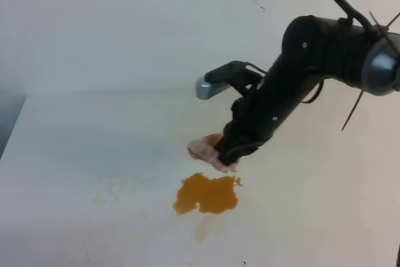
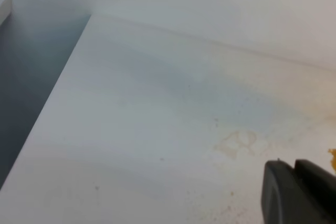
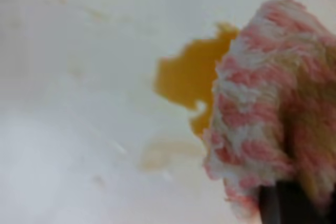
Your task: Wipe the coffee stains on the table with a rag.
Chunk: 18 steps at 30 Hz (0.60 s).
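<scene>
The coffee stain is an amber-brown blotch on the white table. My right gripper is shut on the pinkish rag and holds it just behind the blotch, at its far edge. In the right wrist view the pink-and-white rag hangs in front of the stain and covers its right part; one dark finger shows below the cloth. My left gripper shows only in the left wrist view, low at the right, its jaws together and empty, with a sliver of the stain beside it.
The table's left edge drops to a dark floor. A pale wall stands behind the table. Faint yellowish marks lie on the tabletop near the stain.
</scene>
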Motion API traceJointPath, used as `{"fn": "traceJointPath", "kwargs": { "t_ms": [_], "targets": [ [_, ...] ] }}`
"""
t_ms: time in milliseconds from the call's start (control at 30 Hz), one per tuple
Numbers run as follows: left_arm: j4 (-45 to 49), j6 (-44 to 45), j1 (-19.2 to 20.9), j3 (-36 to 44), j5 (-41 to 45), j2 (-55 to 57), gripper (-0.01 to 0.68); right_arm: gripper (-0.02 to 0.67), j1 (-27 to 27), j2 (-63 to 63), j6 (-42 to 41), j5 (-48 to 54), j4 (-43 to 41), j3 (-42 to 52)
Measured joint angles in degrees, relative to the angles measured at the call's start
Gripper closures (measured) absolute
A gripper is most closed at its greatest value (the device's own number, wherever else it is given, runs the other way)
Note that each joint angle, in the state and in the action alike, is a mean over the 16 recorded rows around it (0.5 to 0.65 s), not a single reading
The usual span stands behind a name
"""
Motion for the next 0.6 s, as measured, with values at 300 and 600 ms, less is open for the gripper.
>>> {"fn": "traceJointPath", "kwargs": {
  "t_ms": [300,600],
  "targets": [
    [0.00,0.00,0.00,0.00,0.00,0.00,0.673,0.604,7.81,4.86,-0.76,-3.54,3.70,-3.34],
    [0.00,0.00,0.00,0.00,0.00,-0.11,0.673,0.605,10.07,10.73,4.64,-2.89,-0.63,-3.81]
  ]
}}
